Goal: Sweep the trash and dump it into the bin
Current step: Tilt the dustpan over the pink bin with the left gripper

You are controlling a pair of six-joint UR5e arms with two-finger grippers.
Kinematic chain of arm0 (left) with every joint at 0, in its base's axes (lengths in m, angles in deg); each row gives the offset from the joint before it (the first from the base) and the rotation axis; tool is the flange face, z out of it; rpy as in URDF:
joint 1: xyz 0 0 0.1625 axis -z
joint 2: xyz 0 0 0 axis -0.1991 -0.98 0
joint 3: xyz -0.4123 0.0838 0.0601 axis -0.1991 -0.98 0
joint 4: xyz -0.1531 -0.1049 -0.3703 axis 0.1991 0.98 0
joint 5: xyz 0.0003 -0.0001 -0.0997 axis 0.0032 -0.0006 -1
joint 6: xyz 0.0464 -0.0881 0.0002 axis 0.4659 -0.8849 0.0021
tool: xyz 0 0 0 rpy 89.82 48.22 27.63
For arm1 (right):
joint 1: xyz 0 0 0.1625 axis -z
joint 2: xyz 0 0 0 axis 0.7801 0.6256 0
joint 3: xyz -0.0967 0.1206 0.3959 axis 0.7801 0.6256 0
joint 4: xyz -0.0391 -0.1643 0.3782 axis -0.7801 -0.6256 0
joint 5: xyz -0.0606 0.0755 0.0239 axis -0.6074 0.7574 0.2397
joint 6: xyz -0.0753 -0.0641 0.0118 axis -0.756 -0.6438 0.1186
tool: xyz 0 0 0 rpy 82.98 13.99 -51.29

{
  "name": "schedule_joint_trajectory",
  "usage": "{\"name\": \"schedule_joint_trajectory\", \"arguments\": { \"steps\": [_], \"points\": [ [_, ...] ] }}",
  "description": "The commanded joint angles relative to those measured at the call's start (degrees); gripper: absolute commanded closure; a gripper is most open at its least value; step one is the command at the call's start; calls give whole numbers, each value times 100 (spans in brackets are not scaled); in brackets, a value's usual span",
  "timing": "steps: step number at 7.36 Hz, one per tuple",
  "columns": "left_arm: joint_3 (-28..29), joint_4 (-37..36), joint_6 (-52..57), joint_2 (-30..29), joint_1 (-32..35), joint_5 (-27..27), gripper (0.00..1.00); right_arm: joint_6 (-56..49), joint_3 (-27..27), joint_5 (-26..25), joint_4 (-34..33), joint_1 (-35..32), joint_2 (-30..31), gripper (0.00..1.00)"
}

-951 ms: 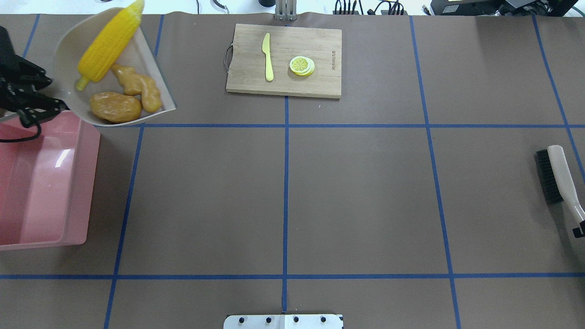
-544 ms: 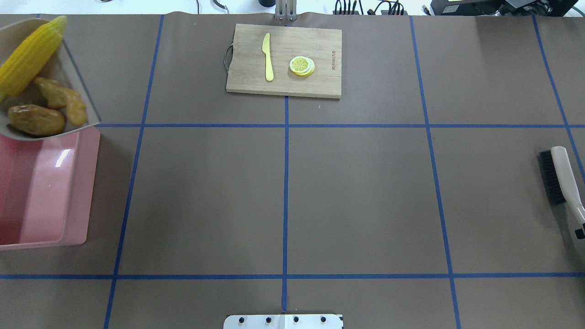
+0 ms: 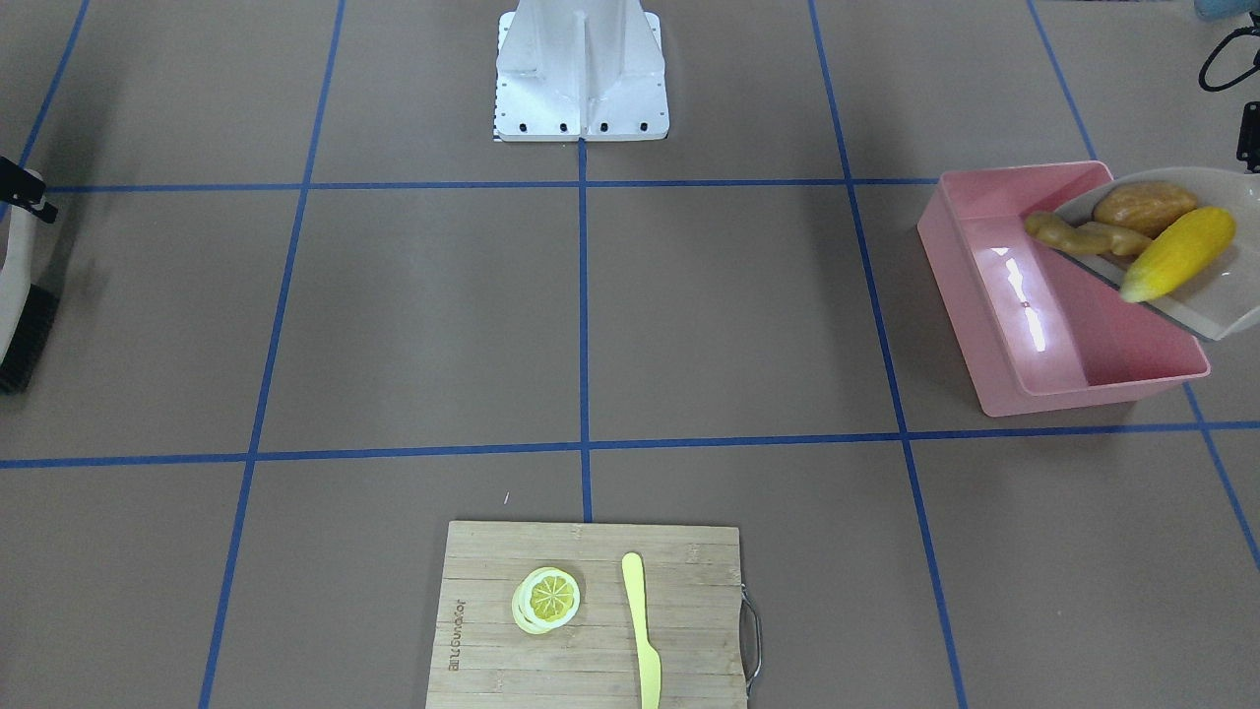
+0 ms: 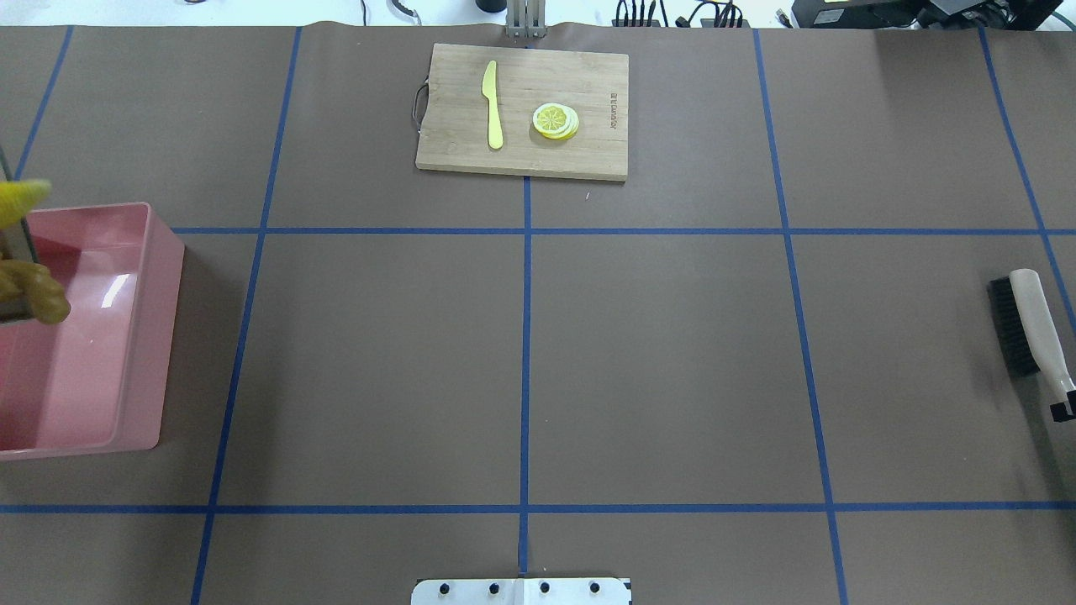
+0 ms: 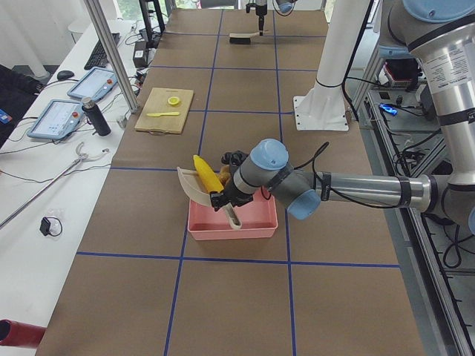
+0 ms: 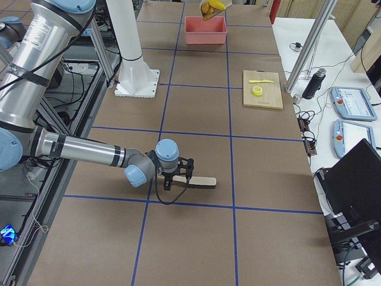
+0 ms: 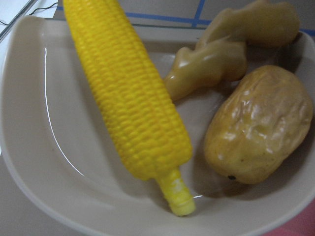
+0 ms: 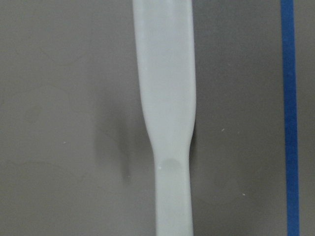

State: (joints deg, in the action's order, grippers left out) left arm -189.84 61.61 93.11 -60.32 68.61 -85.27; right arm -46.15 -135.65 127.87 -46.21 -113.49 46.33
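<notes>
The beige dustpan [image 3: 1216,305] hangs tilted over the pink bin [image 3: 994,325]. In it lie the yellow corn cob [image 3: 1176,254], the tan potato [image 3: 1145,205] and the beige ginger root [image 3: 1078,236], whose end pokes past the pan's lip above the bin's inside. The left wrist view shows all three close up: corn [image 7: 128,98], ginger [image 7: 221,54], potato [image 7: 256,128]. My left gripper [image 5: 225,206] is shut on the dustpan's handle. My right gripper [image 4: 1063,410] is open at the brush [image 4: 1030,323] handle, low over the table at the far right.
A wooden cutting board [image 4: 521,109] at the table's far middle carries a pale yellow knife [image 4: 493,105] and a lemon slice [image 4: 555,120]. The robot's white base plate [image 4: 521,591] sits at the near middle edge. Blue tape lines cross the brown table.
The dustpan with the trash has moved left, almost out of the overhead view, over the bin. Only the corn's tip and the ginger still show there. The brush has shifted slightly.
</notes>
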Motion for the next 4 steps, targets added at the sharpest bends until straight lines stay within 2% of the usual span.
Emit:
{"name": "schedule_joint_trajectory", "arguments": {
  "steps": [1, 3, 4],
  "points": [
    [71, 269, 1224, 86, 77, 530, 100, -135, -33, 169, -8, -325, -100, 0],
    [63, 324, 1290, 86, 103, 551, 100, -1038, 37, 135, -157, -781, -48, 0],
    [36, 324, 1299, 86, 120, 551, 100, -1607, 28, 92, -558, -975, -91, 0]
  ]
}}
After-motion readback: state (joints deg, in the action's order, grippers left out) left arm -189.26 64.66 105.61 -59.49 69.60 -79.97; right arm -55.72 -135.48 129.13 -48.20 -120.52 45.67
